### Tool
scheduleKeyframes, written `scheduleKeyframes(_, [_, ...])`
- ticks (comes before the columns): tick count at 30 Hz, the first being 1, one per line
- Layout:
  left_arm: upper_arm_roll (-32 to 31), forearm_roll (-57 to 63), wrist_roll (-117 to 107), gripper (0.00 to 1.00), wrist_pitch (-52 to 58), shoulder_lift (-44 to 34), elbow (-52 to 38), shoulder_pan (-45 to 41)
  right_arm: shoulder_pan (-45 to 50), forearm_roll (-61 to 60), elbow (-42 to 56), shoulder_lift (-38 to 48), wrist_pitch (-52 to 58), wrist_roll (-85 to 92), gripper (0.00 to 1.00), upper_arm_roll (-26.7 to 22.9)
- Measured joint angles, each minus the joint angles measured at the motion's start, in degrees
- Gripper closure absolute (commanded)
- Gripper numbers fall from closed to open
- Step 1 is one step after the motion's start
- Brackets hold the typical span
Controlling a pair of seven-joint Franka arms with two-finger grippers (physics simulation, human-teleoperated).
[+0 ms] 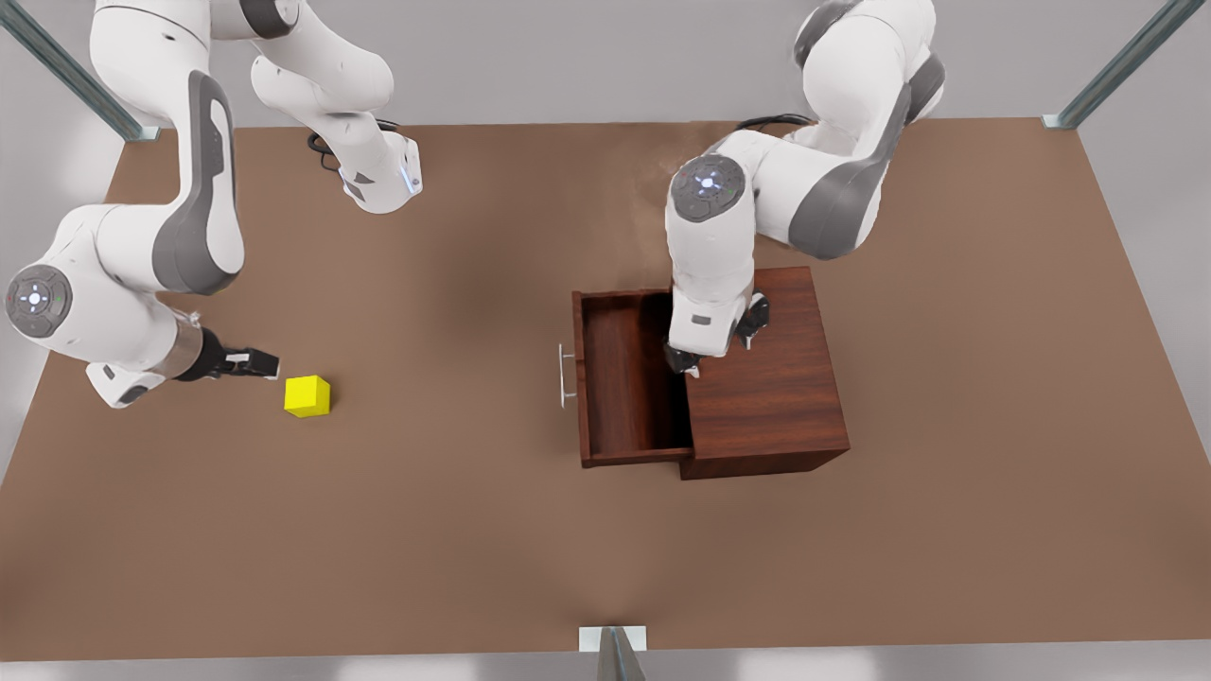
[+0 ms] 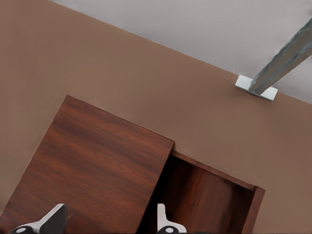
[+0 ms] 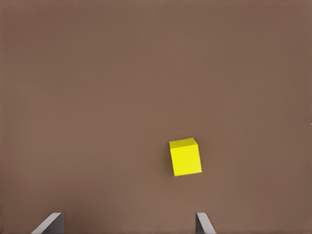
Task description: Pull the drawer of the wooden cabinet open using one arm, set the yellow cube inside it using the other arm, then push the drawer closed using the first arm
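The wooden cabinet [image 1: 771,388] stands right of centre in the front view, and its drawer [image 1: 629,383] is pulled out toward the front view's left with nothing inside. A silver handle [image 1: 565,375] lies on the drawer's front. My left gripper [image 1: 717,344] hovers open above the cabinet's top, by the drawer's inner end, holding nothing. The left wrist view shows the left gripper [image 2: 109,222] over the cabinet [image 2: 97,165] and the drawer [image 2: 204,195]. The yellow cube [image 1: 307,396] rests on the table at the front view's left. My right gripper [image 1: 257,363] is open just beside the cube [image 3: 185,157], not touching it.
The brown table [image 1: 473,530] spreads wide between the cube and the cabinet. Metal frame posts rise at the far corners [image 1: 1060,121], and a bracket [image 1: 613,639] sits at the near edge. One post base [image 2: 256,87] appears in the left wrist view.
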State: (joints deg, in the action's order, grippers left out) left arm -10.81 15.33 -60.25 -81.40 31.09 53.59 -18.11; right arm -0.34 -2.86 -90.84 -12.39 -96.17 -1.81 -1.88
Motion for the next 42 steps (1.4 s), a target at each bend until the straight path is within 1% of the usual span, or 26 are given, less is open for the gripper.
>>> scheduleKeyframes(1, [0.3, -4.4, 3.3, 0.00, -0.6, -8.2, 13.0, 9.5, 0.0, -0.6, 0.8, -1.0, 0.2, -2.3, 0.00, -0.1])
scheduleKeyframes(2, [0.6, -7.8, 6.5, 0.00, -3.8, -18.4, 29.8, 14.9, -0.2, -1.9, 1.6, -1.9, 0.2, -5.0, 0.00, -0.1])
scheduleKeyframes(3, [0.9, -10.1, 9.4, 0.00, -6.3, -23.2, 37.7, 17.5, -0.2, -2.9, 1.6, -2.4, -0.2, -7.6, 0.00, -0.1])
scheduleKeyframes(4, [1.1, -11.5, 12.3, 0.00, -8.3, -25.0, 40.3, 19.1, -0.3, -3.7, 0.9, -2.5, -0.8, -10.2, 0.00, -0.2])
scheduleKeyframes(6, [1.2, -13.2, 17.4, 0.00, -11.4, -25.1, 39.5, 20.5, -0.4, -4.8, -4.1, -2.4, -3.8, -14.8, 0.00, -0.6])
scheduleKeyframes(7, [1.1, -12.8, 19.8, 0.00, -12.0, -24.4, 37.7, 20.4, -0.5, -5.1, -7.2, -2.3, -6.0, -17.1, 0.00, -1.0])
scheduleKeyframes(9, [1.0, -12.1, 24.2, 0.00, -10.6, -22.2, 31.0, 19.1, -0.7, -5.7, -12.9, -1.7, -11.1, -21.2, 0.00, -2.0])
scheduleKeyframes(10, [1.3, -12.1, 26.2, 0.00, -9.9, -22.0, 29.8, 18.6, -1.1, -6.0, -14.7, -1.7, -13.5, -23.2, 0.00, -2.3])
scheduleKeyframes(14, [2.0, -12.6, 33.2, 0.00, -6.9, -21.6, 28.8, 20.7, -2.4, -7.0, -20.3, -2.1, -23.9, -30.4, 0.00, -2.5])
scheduleKeyframes(19, [2.2, -12.7, 40.1, 0.00, -5.1, -21.3, 28.8, 22.4, -4.7, -10.5, -28.7, 0.2, -36.5, -37.3, 0.00, -2.5])
scheduleKeyframes(23, [2.2, -12.6, 44.3, 0.00, -4.4, -21.3, 28.8, 21.8, -4.7, -11.4, -34.3, 2.0, -43.2, -41.5, 0.00, -2.3])
scheduleKeyframes(27, [2.1, -12.9, 47.7, 0.00, -4.0, -21.2, 28.9, 21.8, -4.4, -11.3, -35.5, 1.2, -45.7, -45.0, 0.00, -2.1])
scheduleKeyframes(35, [2.1, -12.9, 52.5, 0.00, -3.8, -21.2, 28.9, 21.7, -4.7, -5.1, -33.5, -3.5, -41.8, -50.1, 0.00, -2.3])
scheduleKeyframes(42, [2.1, -12.6, 55.3, 0.00, -3.7, -21.2, 28.9, 21.7, -6.3, -4.0, -34.6, -5.9, -43.1, -53.2, 0.00, -2.5])
